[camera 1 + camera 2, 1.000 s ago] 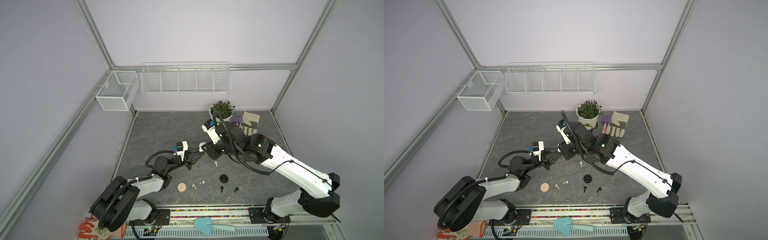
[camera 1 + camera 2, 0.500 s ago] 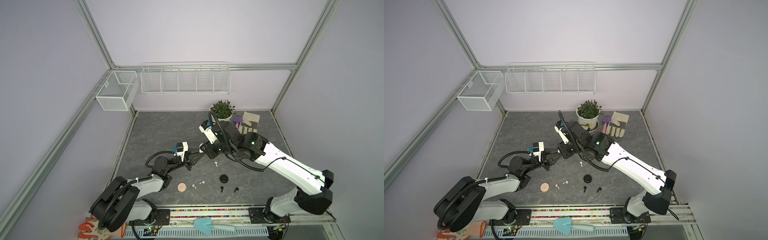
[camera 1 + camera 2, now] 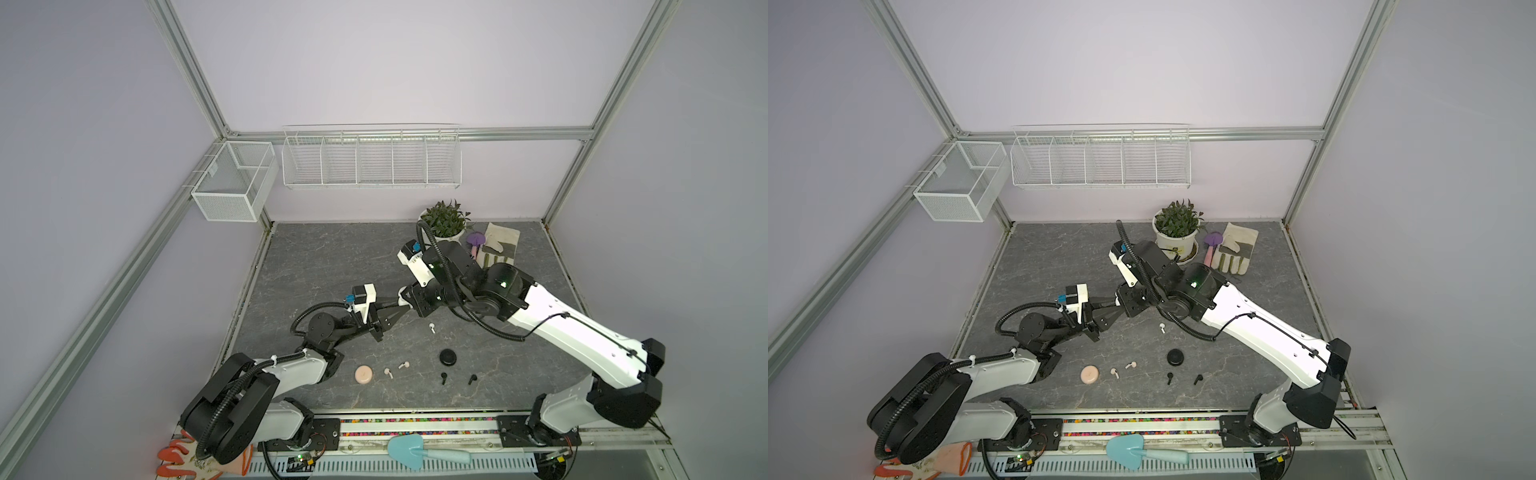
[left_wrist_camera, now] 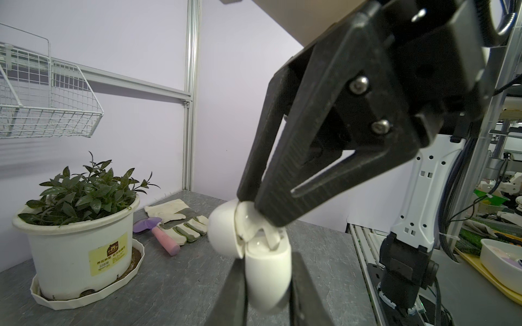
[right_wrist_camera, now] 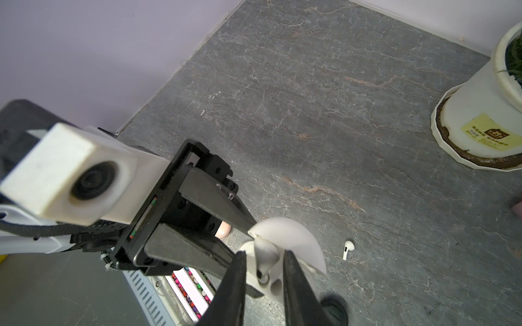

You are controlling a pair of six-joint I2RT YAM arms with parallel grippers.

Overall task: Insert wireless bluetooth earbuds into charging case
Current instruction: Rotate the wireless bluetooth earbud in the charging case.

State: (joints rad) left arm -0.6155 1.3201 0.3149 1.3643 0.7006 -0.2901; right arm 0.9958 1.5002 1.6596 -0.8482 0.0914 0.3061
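Right fingers (image 5: 231, 288) have narrowed around the white earbud (image 5: 265, 249), grip unclear; left fingers (image 4: 233, 299) clamp the open case (image 4: 268, 271).

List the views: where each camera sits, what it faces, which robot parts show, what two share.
Top views: high over the robot's bases, looking down at the table; left arm and right arm show.
Left wrist: looks along the left claw, which grips the charging case, toward the plant pot; right claw shows above.
Right wrist: looks down past the right claw's fingers at the case; left claw shows.
Shared: both wrist views show case and pot.
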